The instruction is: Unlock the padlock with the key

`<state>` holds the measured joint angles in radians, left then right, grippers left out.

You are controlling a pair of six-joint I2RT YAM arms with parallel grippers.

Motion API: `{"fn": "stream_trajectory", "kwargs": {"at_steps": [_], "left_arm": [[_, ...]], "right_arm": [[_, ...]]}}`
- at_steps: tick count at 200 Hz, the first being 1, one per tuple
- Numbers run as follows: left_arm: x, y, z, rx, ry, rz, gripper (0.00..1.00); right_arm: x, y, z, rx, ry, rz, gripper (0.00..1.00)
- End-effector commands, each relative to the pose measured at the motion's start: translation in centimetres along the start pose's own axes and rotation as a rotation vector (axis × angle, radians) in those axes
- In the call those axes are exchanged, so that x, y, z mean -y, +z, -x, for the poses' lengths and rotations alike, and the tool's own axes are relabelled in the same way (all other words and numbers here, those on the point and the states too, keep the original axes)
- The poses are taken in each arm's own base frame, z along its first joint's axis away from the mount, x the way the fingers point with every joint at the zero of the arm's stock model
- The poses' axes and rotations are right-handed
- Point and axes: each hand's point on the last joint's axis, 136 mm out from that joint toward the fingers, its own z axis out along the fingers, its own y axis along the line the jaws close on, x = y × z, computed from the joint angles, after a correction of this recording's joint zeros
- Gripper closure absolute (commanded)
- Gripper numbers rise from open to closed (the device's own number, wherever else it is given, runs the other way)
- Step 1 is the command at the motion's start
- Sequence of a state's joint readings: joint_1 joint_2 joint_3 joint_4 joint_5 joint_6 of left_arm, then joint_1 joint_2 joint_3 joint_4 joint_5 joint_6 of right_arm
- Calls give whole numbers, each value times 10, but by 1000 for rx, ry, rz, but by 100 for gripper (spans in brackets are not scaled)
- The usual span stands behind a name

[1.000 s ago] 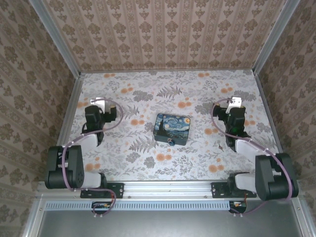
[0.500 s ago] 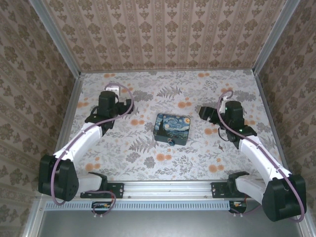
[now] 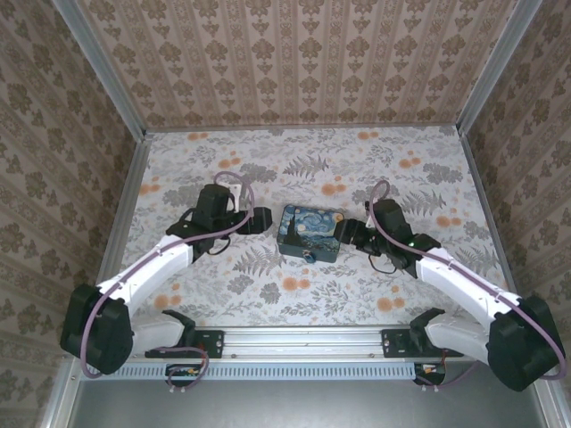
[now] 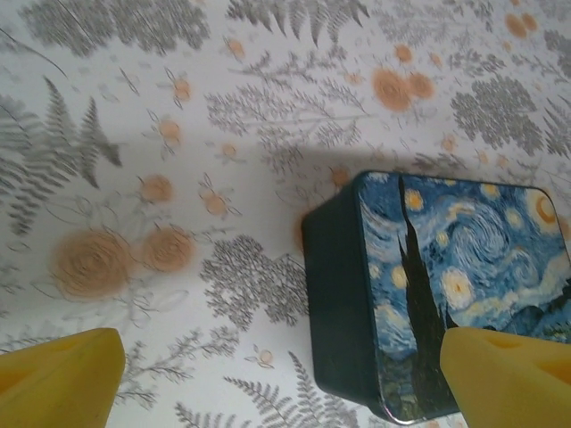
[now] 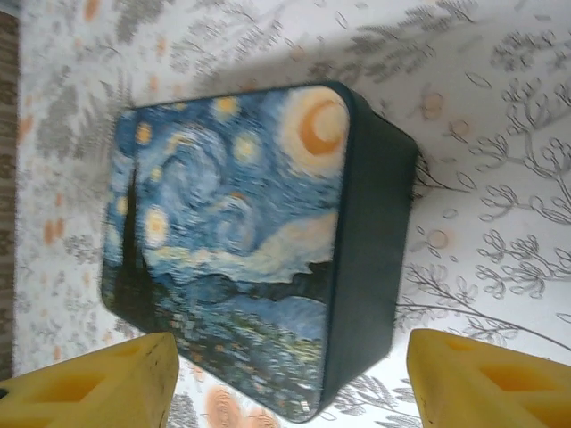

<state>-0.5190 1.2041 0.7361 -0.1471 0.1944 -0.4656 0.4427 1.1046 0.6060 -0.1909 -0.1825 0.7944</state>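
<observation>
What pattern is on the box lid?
The box lid shows a blue-and-yellow starry night, clearest in the right wrist view.

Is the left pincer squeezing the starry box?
No, the left pincer is wide open, and one yellow finger sits far from the starry box.

Overhead view spanning whole table (image 3: pixel 294 147), both wrist cameras close, sharing painted box (image 4: pixel 464 267)
</observation>
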Motion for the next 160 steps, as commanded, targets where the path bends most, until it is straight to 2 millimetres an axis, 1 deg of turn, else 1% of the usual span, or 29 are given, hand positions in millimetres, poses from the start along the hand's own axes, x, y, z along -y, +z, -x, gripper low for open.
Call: {"fn": "stream_trajectory", "kwargs": {"at_steps": [1, 34, 72, 105, 117, 131, 135, 160], "left_arm": [[21, 6, -4, -21, -49, -108, 0], [27, 19, -17, -68, -78, -140, 0], [29, 32, -26, -107, -121, -176, 0], [29, 45, -37, -148, -148, -203, 0], [31, 51, -39, -163, -159, -221, 0], [32, 58, -42, -183, -169, -231, 0], [31, 60, -42, -186, -172, -230, 0], [28, 68, -42, -187, -194, -232, 0]], "right_arm": [[15, 7, -2, 13, 51, -61, 32], [9, 13, -1, 7, 53, -39, 35], [1, 33, -2, -30, 47, -29, 42], [-5, 51, -5, -32, 57, -9, 58], [-7, 56, -6, -30, 67, -3, 62], [-13, 59, -2, -20, 72, 15, 63], [-9, 65, -6, -34, 76, -2, 63], [-16, 73, -4, -34, 85, 12, 63]]}}
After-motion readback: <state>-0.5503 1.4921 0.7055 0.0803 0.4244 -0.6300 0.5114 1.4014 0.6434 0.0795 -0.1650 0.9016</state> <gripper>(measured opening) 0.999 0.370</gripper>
